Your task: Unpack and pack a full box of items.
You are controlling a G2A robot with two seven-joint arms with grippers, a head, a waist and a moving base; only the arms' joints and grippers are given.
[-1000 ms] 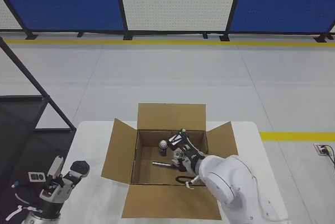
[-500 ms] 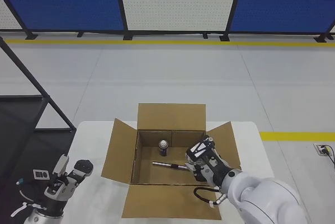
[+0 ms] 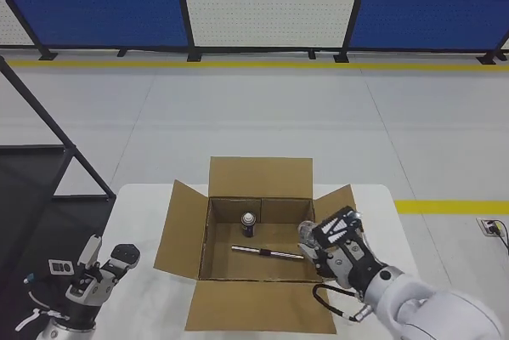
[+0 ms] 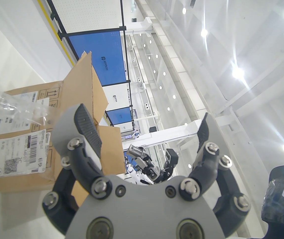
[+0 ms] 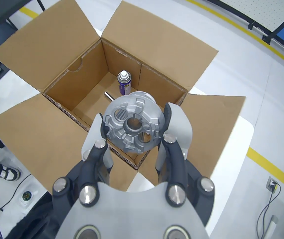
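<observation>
Steel rod (image 5: 109,96) mostly behind hub (image 5: 132,110)

Right gripper (image 5: 135,123) had black linkages, pale finger shells; grey plate with silver screws sat behind. Left gripper (image 4: 144,118) matched, pads (image 4: 87,125) ribbed black.

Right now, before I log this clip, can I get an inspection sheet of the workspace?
Surface: white table, carrying the cardboard box, flaps open.
Job's things: spray can upright in the box; metal rod lying on its floor; metal hub held above the box's edge.
Clutter: nothing seen.
Claws: right claw shut on the metal hub; left claw open, empty, near the table's edge.
Cables: black cable looped beside the right claw; floor socket with lead.
Surroundings: black rack, yellow floor line, blue and white panels.
</observation>
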